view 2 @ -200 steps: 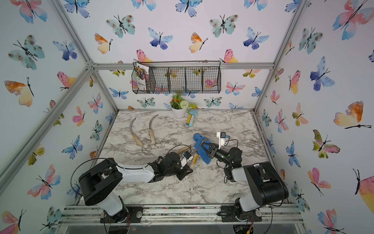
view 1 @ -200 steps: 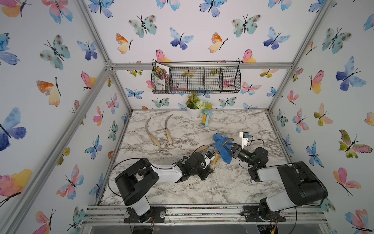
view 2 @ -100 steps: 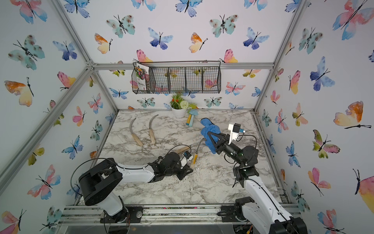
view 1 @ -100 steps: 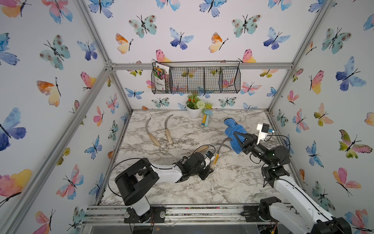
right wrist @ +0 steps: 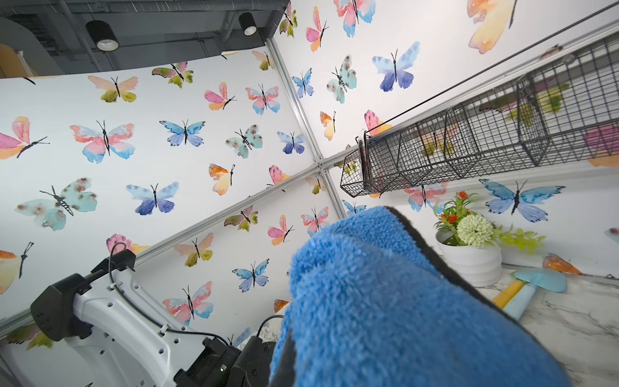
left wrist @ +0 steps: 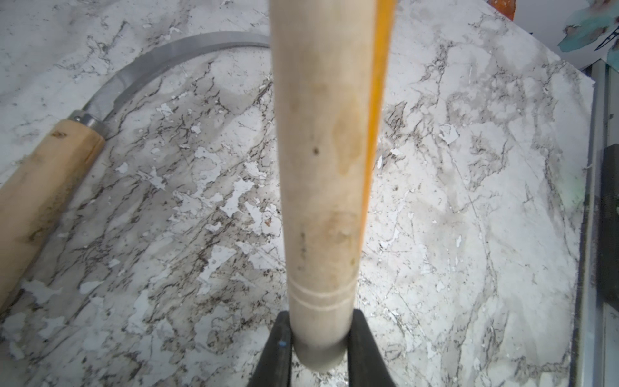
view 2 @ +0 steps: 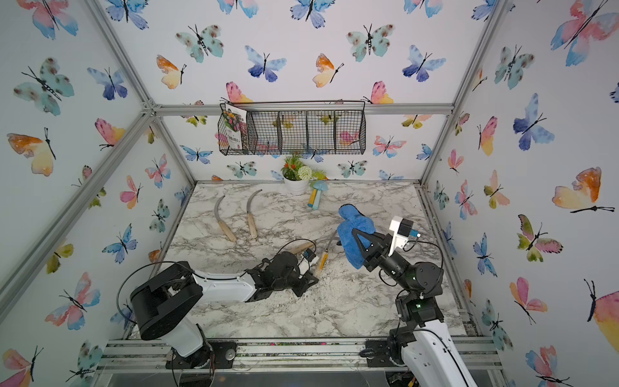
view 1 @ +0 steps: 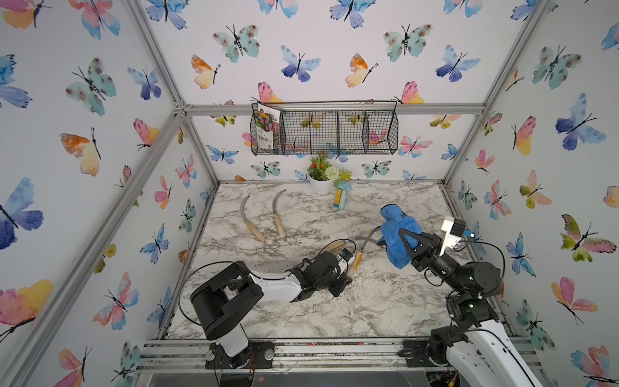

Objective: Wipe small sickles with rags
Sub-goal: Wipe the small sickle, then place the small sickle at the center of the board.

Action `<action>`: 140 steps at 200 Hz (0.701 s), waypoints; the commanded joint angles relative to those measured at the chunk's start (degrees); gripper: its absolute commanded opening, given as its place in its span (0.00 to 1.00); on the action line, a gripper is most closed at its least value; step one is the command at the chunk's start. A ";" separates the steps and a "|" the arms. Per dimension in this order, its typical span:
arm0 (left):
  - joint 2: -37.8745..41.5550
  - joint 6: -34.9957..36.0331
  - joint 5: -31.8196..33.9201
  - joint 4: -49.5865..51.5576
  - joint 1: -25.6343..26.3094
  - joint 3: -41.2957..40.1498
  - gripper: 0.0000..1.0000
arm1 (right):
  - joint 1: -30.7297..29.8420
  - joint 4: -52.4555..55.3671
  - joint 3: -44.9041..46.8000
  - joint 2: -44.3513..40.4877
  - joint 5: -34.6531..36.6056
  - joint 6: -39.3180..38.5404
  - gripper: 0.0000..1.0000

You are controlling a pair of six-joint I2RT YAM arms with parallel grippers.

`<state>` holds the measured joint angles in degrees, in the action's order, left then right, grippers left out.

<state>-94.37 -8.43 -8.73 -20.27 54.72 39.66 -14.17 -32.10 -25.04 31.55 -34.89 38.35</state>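
Gripping sickle, lifting rag

Low centre, the left gripper [left wrist: 318,338] pinches one sickle [left wrist: 318,167] by its handle end; a second sickle [left wrist: 43,174] lies beside. Centre right, the right gripper [view 1: 409,242] clamps the raised blue rag [view 1: 392,217]. A flower packet [view 1: 266,129], print unreadable, fills the wire basket [view 1: 335,132]'s left compartment. Upper left lie two more sickles [view 1: 249,221]
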 commanded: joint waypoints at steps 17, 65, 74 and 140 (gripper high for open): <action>0.28 -5.44 3.52 -1.26 -3.39 -0.46 0.00 | 0.20 13.89 0.61 -9.17 10.04 -5.64 0.03; 0.08 -24.37 27.10 18.43 -4.03 7.38 0.00 | 0.16 22.27 4.52 -15.10 21.33 -8.51 0.02; 0.12 -26.54 29.29 20.63 -4.17 8.01 0.00 | 0.19 22.43 5.51 -15.29 23.22 -8.79 0.02; 2.14 -31.18 28.70 28.86 -9.87 8.79 0.00 | 0.20 30.85 5.49 -14.80 32.32 -5.79 0.02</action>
<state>-93.21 -35.97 19.14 1.45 48.62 46.92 -14.17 -6.44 -17.37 17.89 -7.62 30.39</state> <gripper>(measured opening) 0.212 0.086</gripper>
